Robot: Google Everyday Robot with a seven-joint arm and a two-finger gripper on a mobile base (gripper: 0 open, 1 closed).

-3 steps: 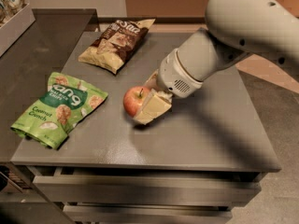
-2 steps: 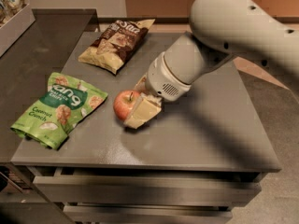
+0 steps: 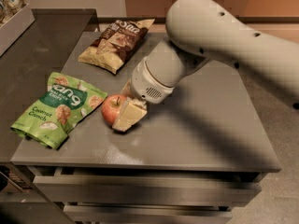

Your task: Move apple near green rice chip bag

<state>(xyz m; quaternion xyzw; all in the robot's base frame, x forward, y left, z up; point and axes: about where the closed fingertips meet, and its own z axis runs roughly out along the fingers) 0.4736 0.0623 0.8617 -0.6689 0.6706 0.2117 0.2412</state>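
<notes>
Now we see the gripper (image 3: pixel 125 112) moving the apple (image 3: pixel 111 109) leftward across the table (image 3: pixel 201 125). A second ago the fruit sits nearer the middle of the surface, well apart from the green rice chip bag (image 3: pixel 58 107). A moment later it is already closer, and at this instant it lies just beside the pouch's right edge, with only a sliver of grey table showing between them.

We read the jaws as opening by the apple. One cream finger presses against its near right side and the other peeks out behind it, and the fruit travels with the wrist the whole way. Whether the apple is skimming the table or resting on it, we cannot tell; its shadow sits tight underneath.

The green pouch itself does not budge across these moments, and neither does the brown chip bag (image 3: pixel 117 41) at the back of the table.

For the task, we judge the move to be essentially done: the apple is next to the right bag. What remains, as we see it, is backing away without nudging the fruit, since a round apple could roll off.
</notes>
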